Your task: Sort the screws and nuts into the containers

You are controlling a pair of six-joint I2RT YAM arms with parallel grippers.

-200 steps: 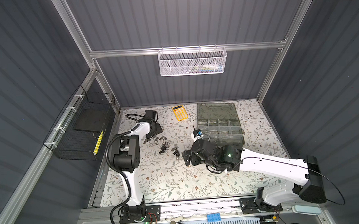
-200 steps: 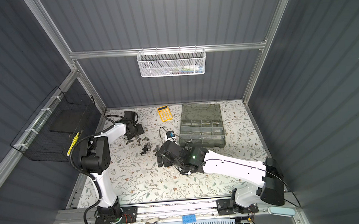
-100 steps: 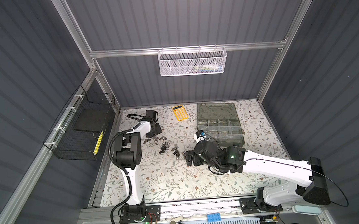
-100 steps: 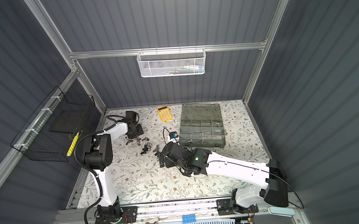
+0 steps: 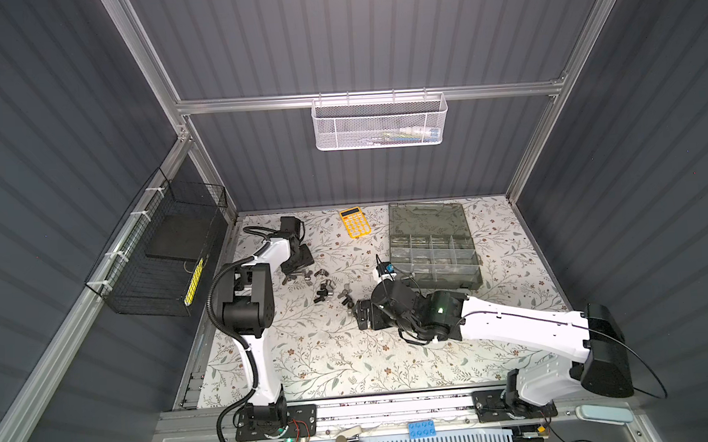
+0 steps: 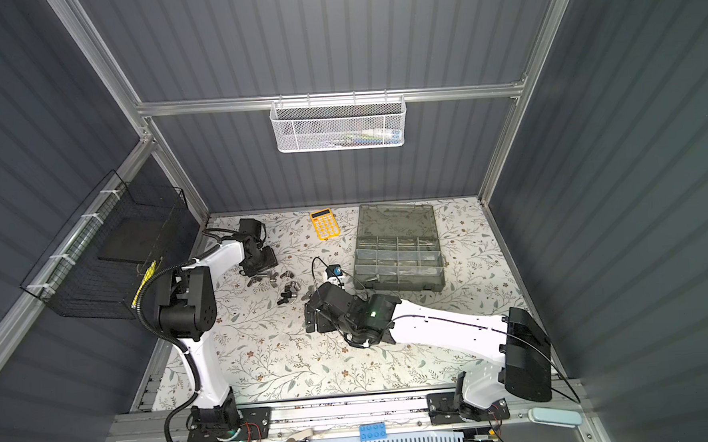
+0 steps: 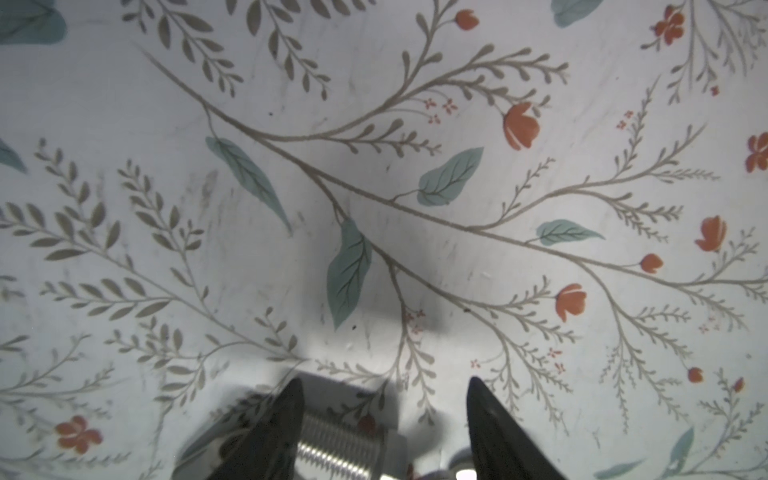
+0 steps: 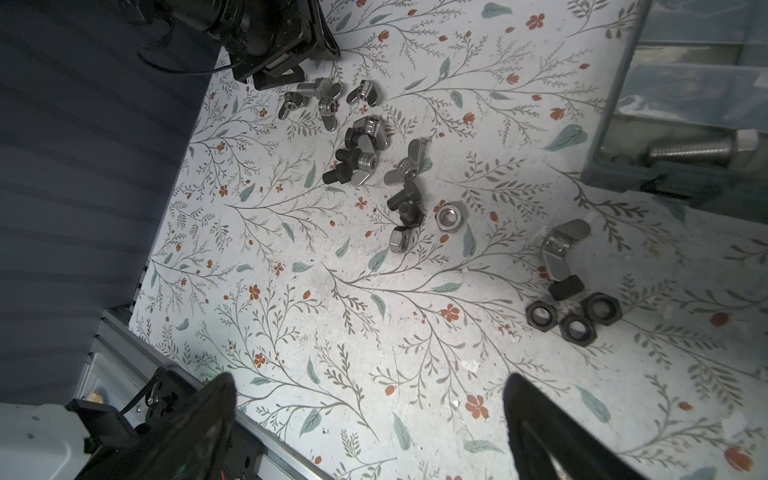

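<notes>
Lit evenly from overhead in both top views: bright on the table (image 5: 342, 355), dim on the walls (image 5: 47, 121), posts (image 5: 144, 54) splaying outward. Sharp on the print in the left wrist view, blurred on the near screw (image 7: 336, 444) and left tool (image 7: 384, 382), soft shadow ahead. Crisp mid-frame in the right wrist view, blurred on the right tool (image 8: 370, 376), pale glare on the containers (image 8: 685, 95).

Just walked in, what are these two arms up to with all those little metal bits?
They are sorting hardware into the box. Many screws and nuts lie loose on the table. The left end effector is down at the pile's edge with a silver screw between its fingers, though a firm grip isn't clear. The right end effector hangs wide open over the table, empty.
</notes>
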